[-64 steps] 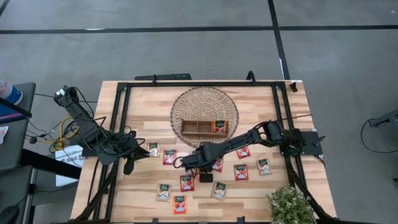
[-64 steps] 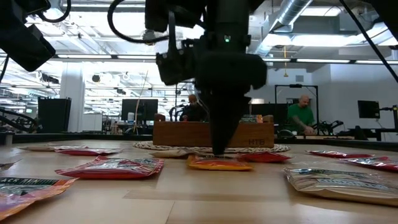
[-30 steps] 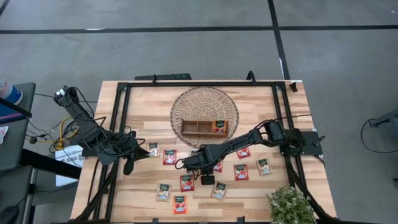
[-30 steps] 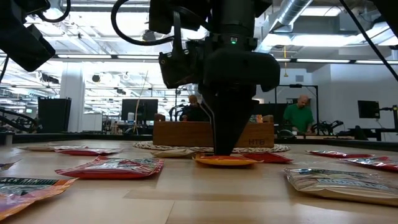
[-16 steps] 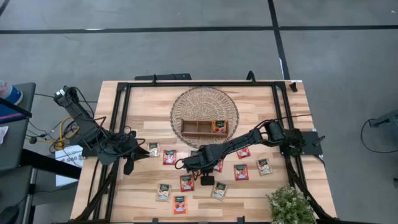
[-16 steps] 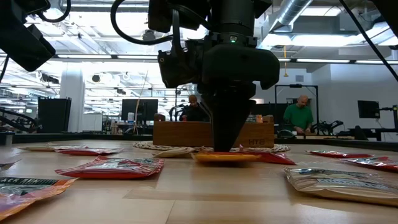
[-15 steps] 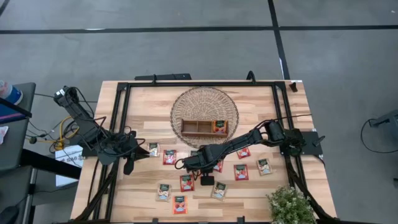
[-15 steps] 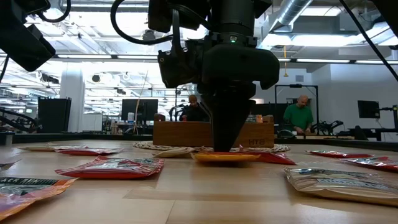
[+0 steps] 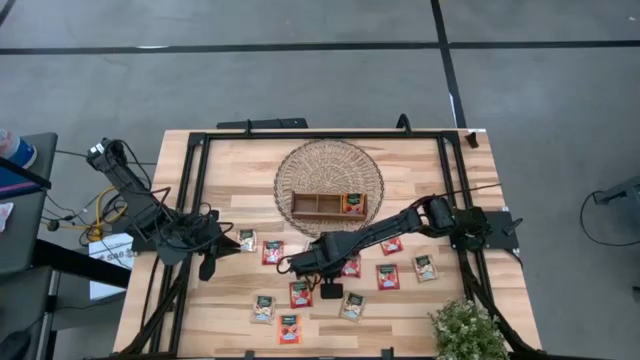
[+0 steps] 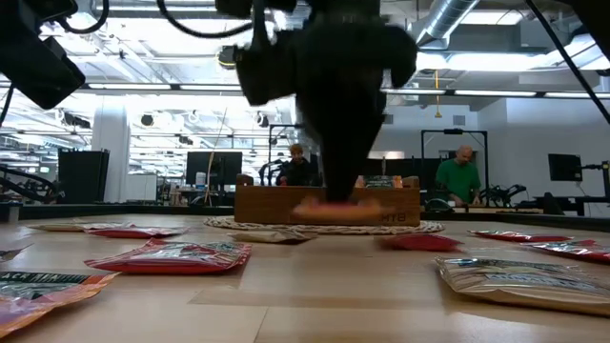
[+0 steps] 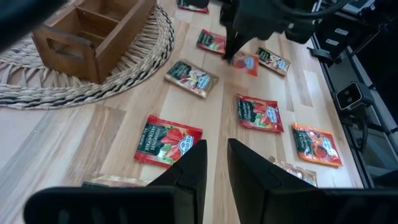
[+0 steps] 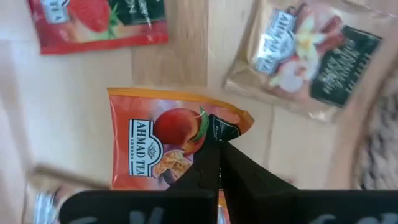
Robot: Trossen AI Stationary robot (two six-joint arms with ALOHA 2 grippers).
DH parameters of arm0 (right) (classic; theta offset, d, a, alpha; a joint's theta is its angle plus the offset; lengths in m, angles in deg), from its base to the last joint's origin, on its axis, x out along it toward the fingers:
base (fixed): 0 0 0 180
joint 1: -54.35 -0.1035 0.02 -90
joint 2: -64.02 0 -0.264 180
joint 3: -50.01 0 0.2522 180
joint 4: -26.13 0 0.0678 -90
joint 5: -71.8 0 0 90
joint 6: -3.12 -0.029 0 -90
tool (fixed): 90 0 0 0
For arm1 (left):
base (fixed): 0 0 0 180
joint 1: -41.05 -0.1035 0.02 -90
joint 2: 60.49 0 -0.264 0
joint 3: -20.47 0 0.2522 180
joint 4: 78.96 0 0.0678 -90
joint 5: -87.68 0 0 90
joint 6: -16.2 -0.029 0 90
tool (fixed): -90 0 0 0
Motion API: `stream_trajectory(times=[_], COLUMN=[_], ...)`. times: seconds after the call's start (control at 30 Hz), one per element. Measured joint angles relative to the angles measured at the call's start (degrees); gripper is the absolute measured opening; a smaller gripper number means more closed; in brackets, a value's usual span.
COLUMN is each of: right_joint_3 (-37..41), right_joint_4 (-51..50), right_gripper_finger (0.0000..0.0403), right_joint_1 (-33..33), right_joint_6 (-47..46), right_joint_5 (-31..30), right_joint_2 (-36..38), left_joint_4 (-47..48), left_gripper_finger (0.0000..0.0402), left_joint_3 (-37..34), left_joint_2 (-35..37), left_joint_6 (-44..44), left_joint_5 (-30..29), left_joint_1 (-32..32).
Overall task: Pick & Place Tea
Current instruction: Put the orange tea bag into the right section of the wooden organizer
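Observation:
My right gripper [image 12: 219, 144] is shut on an orange tea sachet [image 12: 165, 149] and hangs over the middle of the table [image 9: 292, 265]. The sachet shows blurred in the low view [image 10: 329, 208], off the wood. Several other red, orange and pale sachets lie flat on the table, such as one red sachet [image 9: 300, 293] and one pale sachet [image 9: 425, 267]. The round wicker basket [image 9: 330, 160] carries the wooden tray [image 9: 315, 204], whose right compartment holds an orange sachet [image 9: 353, 204]. My left gripper [image 11: 216, 177] waits at the table's left side [image 9: 207, 266], open by a narrow gap with nothing in it. My right gripper pinches the orange sachet between its two fingers at the dark-green end [image 12: 214, 127], near that end's edge. The fingers come from above, pointing down. The sachet is lifted clear of the table and sticks out sideways from the fingertips, roughly level.
A pale sachet [image 12: 305, 56] and a red one [image 12: 99, 22] lie below and to the sides of the lifted sachet. A small potted plant [image 9: 465, 330] stands at the near right corner. A black frame [image 9: 320, 133] rims the table.
My right gripper has gone up from the table with the orange sachet. The sachet lay on the wood under the fingertips a second ago and now hangs clear, about level with the wooden tray in the low view.

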State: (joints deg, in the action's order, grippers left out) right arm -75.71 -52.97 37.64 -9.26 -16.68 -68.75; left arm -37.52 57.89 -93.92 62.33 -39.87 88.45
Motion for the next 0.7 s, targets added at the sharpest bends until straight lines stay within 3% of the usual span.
stream_trajectory(times=[0.23, 0.4, 0.57, 0.7], right_joint_3=[-10.5, -19.2, -19.8, -17.0], right_joint_4=[-12.6, -24.8, -24.6, -24.7], right_gripper_finger=[0.0, 0.0, 0.0, 0.0], right_joint_1=[-1.2, -2.4, -2.3, -1.2], right_joint_6=[0.4, 0.1, 0.0, -0.1], right_joint_5=[-3.3, -19.3, -35.0, -39.5], right_joint_2=[0.0, 0.2, 2.6, 3.5], left_joint_4=[-0.1, -0.5, -0.8, -1.0], left_gripper_finger=[0.0055, 0.0055, 0.0055, 0.0055], left_joint_3=[0.0, 0.0, 0.0, 0.0], left_joint_2=[0.0, 0.0, 0.0, 0.0], left_joint_6=[0.0, 0.0, 0.0, 0.5], left_joint_5=[-0.6, -1.5, -1.8, -1.8], left_joint_1=[0.0, 0.0, 0.0, 0.0])
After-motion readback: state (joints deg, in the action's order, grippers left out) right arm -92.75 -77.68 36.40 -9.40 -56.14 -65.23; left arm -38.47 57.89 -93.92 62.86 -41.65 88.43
